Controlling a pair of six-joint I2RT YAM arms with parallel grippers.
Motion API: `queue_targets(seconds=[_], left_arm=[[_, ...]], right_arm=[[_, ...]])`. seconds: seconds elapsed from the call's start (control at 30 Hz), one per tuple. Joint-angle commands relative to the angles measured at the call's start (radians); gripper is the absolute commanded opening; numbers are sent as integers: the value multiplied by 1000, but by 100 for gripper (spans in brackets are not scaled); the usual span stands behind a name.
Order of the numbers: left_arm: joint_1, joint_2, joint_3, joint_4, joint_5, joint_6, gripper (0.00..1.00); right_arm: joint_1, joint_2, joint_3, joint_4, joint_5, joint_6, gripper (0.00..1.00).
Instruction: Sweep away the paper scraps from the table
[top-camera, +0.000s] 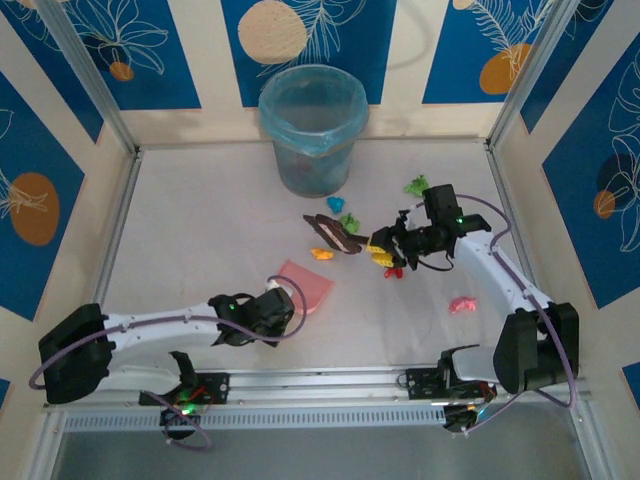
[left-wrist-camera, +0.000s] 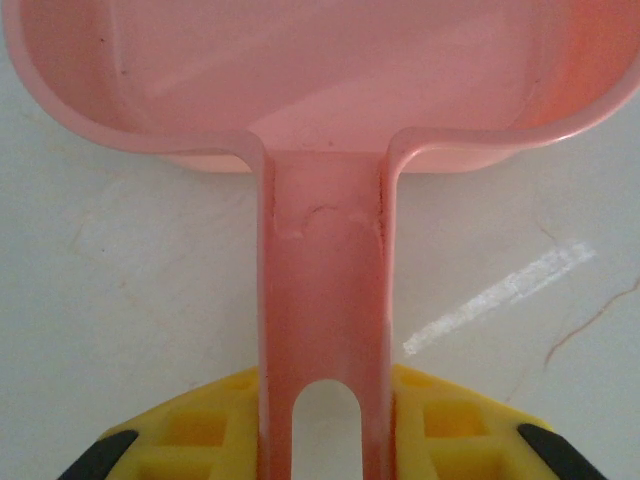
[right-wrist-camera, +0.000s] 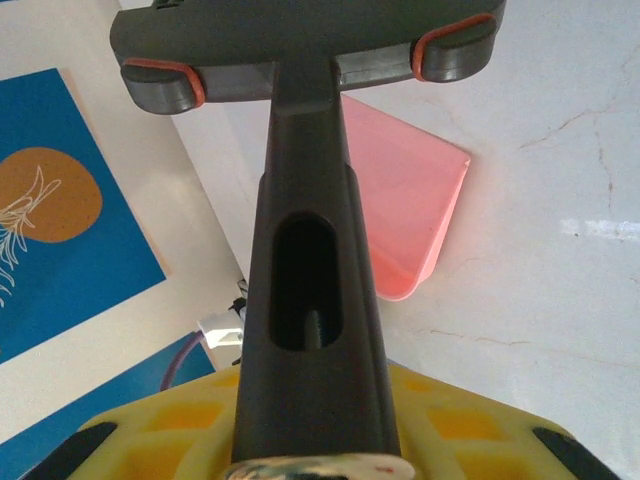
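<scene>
The left tool (top-camera: 285, 303), at 7 o'clock on the pale grey-white surface (top-camera: 200, 220), is closed narrowly on the handle of the pink plastic dustpan (top-camera: 310, 284). In the left wrist view its yellow fingers (left-wrist-camera: 200, 430) press both sides of that handle (left-wrist-camera: 325, 300). The pan lies flat, mouth toward 2 o'clock.

A translucent pale blue plastic bin (top-camera: 312, 130) stands at 12 o'clock against the far wall.

The small crumpled paper scraps lie on the surface outside the dustpan. The orange scrap (top-camera: 321, 254) is just beside the brush head, the cyan scrap (top-camera: 336, 204) and green scrap (top-camera: 350, 221) are at 12 o'clock of it, and the pink scrap (top-camera: 461, 304) is well apart at 4 o'clock.

The right tool (top-camera: 385, 252), at 3 o'clock, is clamped on the handle of the dark grey plastic brush (right-wrist-camera: 310, 250), head (top-camera: 335, 238) pointing toward 9 o'clock.
</scene>
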Motion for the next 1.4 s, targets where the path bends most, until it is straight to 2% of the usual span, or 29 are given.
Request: queue_targets(seconds=[0.0,0.3,0.37,0.47,0.6,0.77,1.03,1.13,1.37], left_arm=[[4,25,24,-13,-25,28,0],[54,27,-24,45,-19,51,0],[57,29,-43,77,-8,51,0],[56,37,-51,102,-11,55,0],[57,49,-50,114,-32,60,0],[58,38,-61,136,-37,68,0],[56,-50,-85,148,-78,70,0],[55,-96,-88,140,-85,67,0],[54,-250,-3,20,-89,61,0]], right_arm=[[34,17,-7,31,-66,-29,0],[127,16,-6,-5,-140,-54,0],[147,1,-12,-10,-187,-62,0],[153,-36,-26,-12,-244,-64,0],[138,-107,-38,-31,-238,-62,0],[94,-215,-34,-56,-122,-49,0],[-8,-385,-85,52,221,-36,0],[-69,-386,-123,113,309,-10,0],[-155,-343,-249,332,388,19,0]])
